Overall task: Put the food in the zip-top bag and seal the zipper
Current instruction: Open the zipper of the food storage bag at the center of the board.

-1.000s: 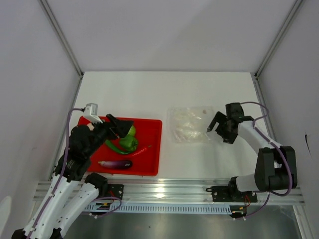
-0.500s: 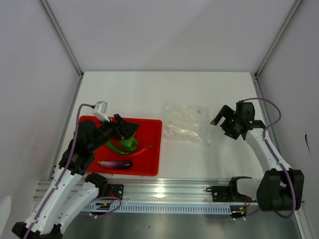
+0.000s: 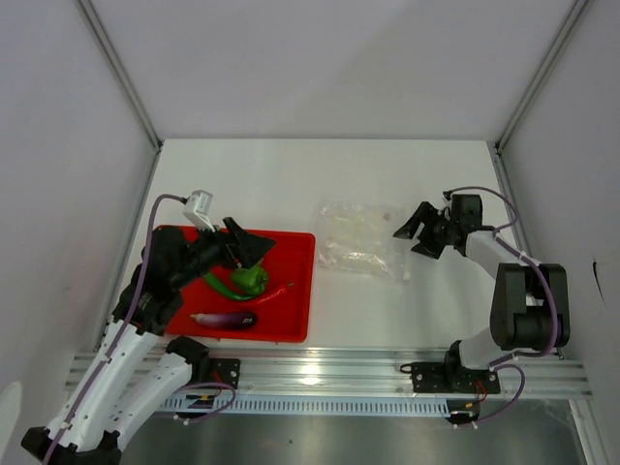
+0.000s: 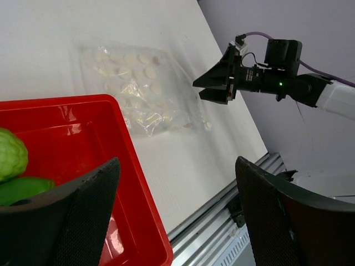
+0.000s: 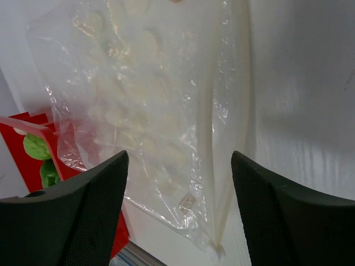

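Observation:
The food lies in the red tray: a round green vegetable, a long green pepper, a thin red chili and a purple eggplant. My left gripper hovers open over the tray's far part, holding nothing; its wrist view shows a bumpy green vegetable at its left. The clear zip-top bag lies flat on the table right of the tray. My right gripper is open at the bag's right edge, where the zipper runs between its jaws' line of sight.
White walls and metal frame posts enclose the table on the left, the right and the back. An aluminium rail runs along the near edge. The tray's right rim stands a short gap from the bag.
The bag has slid a little left and turned. My right gripper drew back from it, then swung to point at its right edge, jaws narrowing slightly. My left gripper shifted slightly over the tray.

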{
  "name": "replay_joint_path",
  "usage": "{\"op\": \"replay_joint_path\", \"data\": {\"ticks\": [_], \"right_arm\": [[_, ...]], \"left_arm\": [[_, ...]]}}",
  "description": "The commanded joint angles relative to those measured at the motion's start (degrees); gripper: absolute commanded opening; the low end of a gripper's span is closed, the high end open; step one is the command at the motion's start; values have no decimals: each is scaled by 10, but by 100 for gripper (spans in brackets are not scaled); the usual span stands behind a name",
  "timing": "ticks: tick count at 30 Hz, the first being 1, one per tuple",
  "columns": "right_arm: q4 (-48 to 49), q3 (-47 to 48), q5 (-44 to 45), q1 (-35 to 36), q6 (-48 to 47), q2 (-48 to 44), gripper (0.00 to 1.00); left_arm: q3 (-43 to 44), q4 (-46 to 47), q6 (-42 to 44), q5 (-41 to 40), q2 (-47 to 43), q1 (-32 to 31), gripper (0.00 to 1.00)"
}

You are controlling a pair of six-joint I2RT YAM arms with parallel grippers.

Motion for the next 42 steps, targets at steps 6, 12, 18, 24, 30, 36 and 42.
{"op": "replay_joint_path", "data": {"ticks": [6, 12, 18, 24, 30, 36, 42], "right_arm": [[101, 5, -67, 28, 1, 42, 69], [89, 13, -66, 39, -12, 31, 41], [-39, 96, -4, 60, -89, -42, 7], [-148, 195, 17, 104, -151, -83, 0], [-251, 250, 155, 241, -227, -139, 0], [-304, 241, 269, 384, -256, -157, 0], [-312, 230, 281, 430, -257, -173, 0]], "left_arm": [[24, 21, -15, 54, 53, -1, 80], [33, 13, -12, 74, 78, -2, 74], [44, 27, -15, 79, 81, -4, 73], [84, 22, -33, 72, 114, -25, 68], [172, -7, -23, 40, 172, -88, 65], [257, -53, -9, -3, 253, -126, 62], [273, -66, -1, -17, 295, -148, 59]]}}
